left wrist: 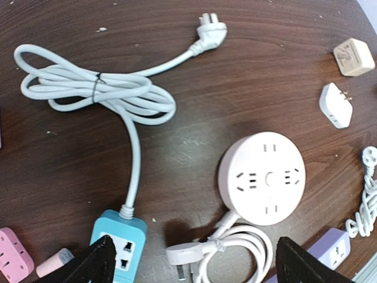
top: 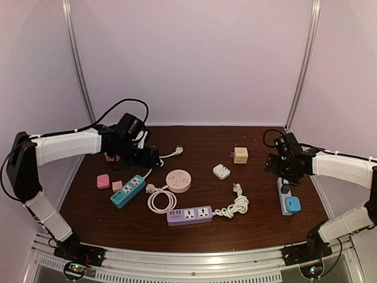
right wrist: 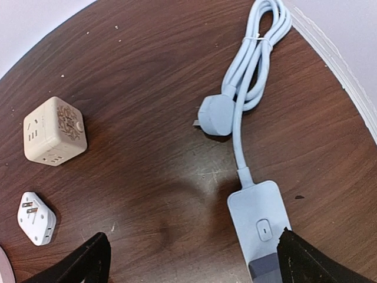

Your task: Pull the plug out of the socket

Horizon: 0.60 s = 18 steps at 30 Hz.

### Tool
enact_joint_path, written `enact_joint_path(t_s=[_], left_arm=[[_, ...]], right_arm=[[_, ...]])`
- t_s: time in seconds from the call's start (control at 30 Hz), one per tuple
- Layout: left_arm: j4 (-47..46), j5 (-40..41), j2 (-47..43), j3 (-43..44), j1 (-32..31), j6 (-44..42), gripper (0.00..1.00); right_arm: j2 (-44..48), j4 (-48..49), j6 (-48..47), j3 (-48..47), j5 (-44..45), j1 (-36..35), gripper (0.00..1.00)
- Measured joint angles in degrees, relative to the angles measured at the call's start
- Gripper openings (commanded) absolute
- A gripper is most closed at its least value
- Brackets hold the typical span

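the right claw (top: pixel 285 177) hangs over the far end of a pale grey power strip (top: pixel 284 196) at the right edge of the dark wooden worktop (top: pixel 194 227). a blue plug (top: pixel 292 204) sits pushed into the near end of that strip. in the right wrist view the two fingertips (right wrist: pixel 82 262) stand wide apart at the bottom corners with nothing between them; the strip's switch end (right wrist: pixel 259 221) lies between and just ahead of them, and its own pale blue cord (right wrist: pixel 259 53) is bundled further off with its plug head (right wrist: pixel 217 115) lying loose on the wood. a beige cube socket (right wrist: pixel 53 131) and a small white adapter (right wrist: pixel 36 218) rest to the left in that view.

the left claw (top: pixel 154 160) is out over the far left part of the worktop, above a coiled white cord (left wrist: pixel 94 88). its fingertips (left wrist: pixel 88 265) are also spread wide and hold nothing. below it lie a teal power strip (top: pixel 128 190), a round pink socket (top: pixel 178 180) with its white cable looped beside it, and a purple power strip (top: pixel 189 214) nearer the front edge. two small pink adapters (top: pixel 103 181) lie left of the teal strip.
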State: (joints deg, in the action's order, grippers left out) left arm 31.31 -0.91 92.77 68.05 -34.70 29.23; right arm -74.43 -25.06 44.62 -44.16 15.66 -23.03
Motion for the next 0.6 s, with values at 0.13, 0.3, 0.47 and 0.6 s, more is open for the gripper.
enact_joint_path(t_s=[0.13,0.3,0.47,0.6], left_arm=[[-0.46,-1.36,0.02,0.46,-2.14,0.04,0.96],[-1.46,-2.34,0.07,0.96,-2.89,0.26,0.96],[-1.55,-2.86,0.15,0.96,-2.89,0.42,0.96],[-1.68,-2.99,0.15,0.96,-2.89,0.46,0.96]], right_arm=[[2.56,-1.77,0.37,1.46,0.04,2.60,0.93],[3.17,-2.78,0.33,2.93,-0.57,3.67,0.75],[2.64,-3.39,0.72,4.20,-2.36,3.78,0.65],[1.66,-3.43,0.20,4.52,-2.75,3.80,0.59]])
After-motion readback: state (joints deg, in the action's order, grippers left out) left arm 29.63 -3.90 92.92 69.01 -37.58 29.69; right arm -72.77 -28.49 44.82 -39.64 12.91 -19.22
